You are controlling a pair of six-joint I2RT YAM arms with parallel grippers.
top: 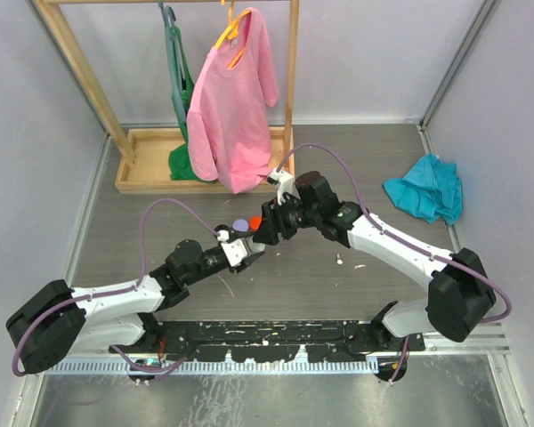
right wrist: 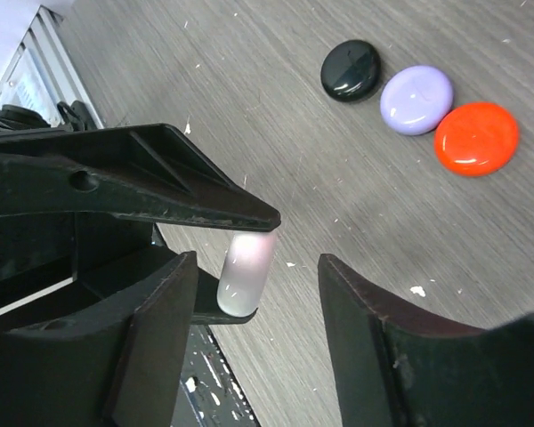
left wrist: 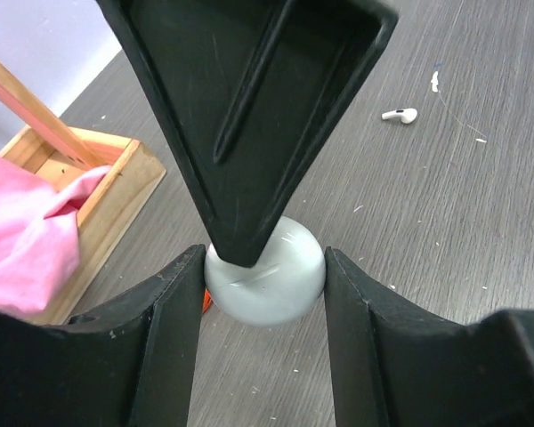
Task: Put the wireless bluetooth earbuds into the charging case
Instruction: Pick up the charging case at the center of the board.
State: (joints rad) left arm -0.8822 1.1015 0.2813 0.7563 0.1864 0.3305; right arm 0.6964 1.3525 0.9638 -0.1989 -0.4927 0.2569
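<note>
Our left gripper [left wrist: 264, 302] clamps the white case [left wrist: 267, 289] by its rim. Our right gripper [right wrist: 258, 262] straddles its flat faces, jaws half-spread, seemingly not gripping. The white earbud [left wrist: 399, 115] lies well apart on the table [left wrist: 445, 231], nearer that gripper.

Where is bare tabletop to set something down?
Free: grey tabletop between the wooden rack base and the left arm; the far strip between that base and the crumpled teal cloth. Crowded: centre, where left gripper and right gripper meet at the white round case, beside the black disc, lilac disc and red disc.
</note>
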